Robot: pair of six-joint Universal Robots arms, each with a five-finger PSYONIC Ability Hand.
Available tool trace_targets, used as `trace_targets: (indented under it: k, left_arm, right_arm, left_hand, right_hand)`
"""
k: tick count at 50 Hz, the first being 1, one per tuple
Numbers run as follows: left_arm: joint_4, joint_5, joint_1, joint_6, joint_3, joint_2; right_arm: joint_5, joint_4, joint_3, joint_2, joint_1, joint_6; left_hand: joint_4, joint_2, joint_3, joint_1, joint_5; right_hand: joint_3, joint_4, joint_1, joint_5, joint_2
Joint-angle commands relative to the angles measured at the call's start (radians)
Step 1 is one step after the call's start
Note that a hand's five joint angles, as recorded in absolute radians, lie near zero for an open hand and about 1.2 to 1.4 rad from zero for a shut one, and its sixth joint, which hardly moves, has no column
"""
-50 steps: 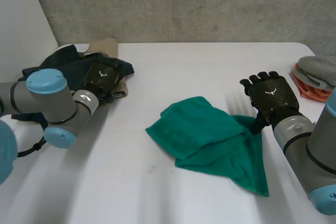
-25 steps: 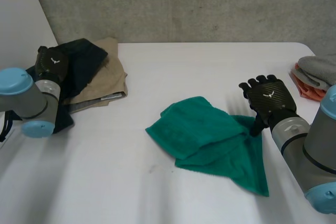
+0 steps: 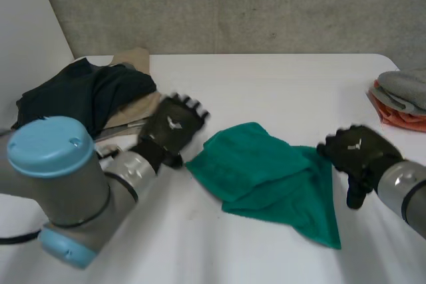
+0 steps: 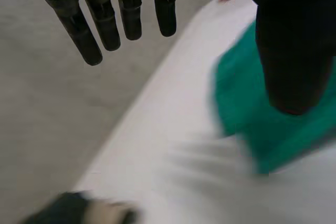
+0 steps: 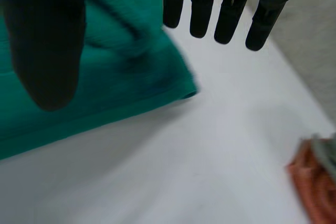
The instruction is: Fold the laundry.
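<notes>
The green towel (image 3: 263,174) is lying bunched at the middle of the surface (image 3: 266,84). The left hand (image 3: 172,130) is hovering just beside its left edge and the right hand (image 3: 356,154) just beside its right corner. Both have their fingers straight and are gripping nothing. Pinch matching corners firmly before lifting.

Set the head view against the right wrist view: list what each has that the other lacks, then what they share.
Head view, not the right wrist view: the left hand at the left end of the green towel, and behind it a dark garment lying over tan cloth. Right wrist view, not the head view: the palm side of the right hand, its straight fingers and thumb spread above the towel's edge, holding nothing. Shared: the towel, the right hand, the white table and the orange cloth at its edge.
</notes>
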Motion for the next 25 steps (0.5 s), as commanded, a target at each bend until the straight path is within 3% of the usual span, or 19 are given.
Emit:
trace_targets:
  k: [1, 7, 14, 20, 25]
  left_arm:
    - [-0.11, 0.063, -0.117, -0.164, 0.069, -0.1]
    - [-0.105, -0.018, -0.195, -0.276, 0.18, -0.179]
    - [-0.105, -0.211, -0.237, -0.293, 0.318, -0.326]
    - [-0.078, -0.267, -0.238, -0.294, 0.35, -0.357]
    - [-0.061, -0.268, -0.24, -0.294, 0.338, -0.346]
  right_arm:
    - [-0.076, 0.003, 0.116, 0.004, -0.041, 0.005]
    - [-0.158, -0.066, 0.188, 0.004, -0.061, 0.023]
    - [-0.178, -0.188, 0.22, 0.019, -0.052, 0.09]
    - [-0.177, -0.251, 0.233, 0.052, -0.049, 0.136]
    - [-0.165, -0.3, 0.231, 0.146, -0.035, 0.136]
  left_hand:
    - [0.076, 0.078, 0.08, 0.085, 0.075]
    - [0.105, 0.108, 0.11, 0.115, 0.104]
    - [0.278, 0.28, 0.283, 0.288, 0.277]
    - [0.899, 0.902, 0.904, 0.909, 0.898]
    - [1.065, 1.067, 1.069, 1.074, 1.064]
  right_hand:
    - [0.115, 0.113, 0.113, 0.107, 0.128]
    - [0.056, 0.055, 0.054, 0.049, 0.069]
    - [0.018, 0.016, 0.016, 0.01, 0.031]
    - [0.027, 0.025, 0.025, 0.019, 0.04]
    - [0.065, 0.063, 0.063, 0.057, 0.078]
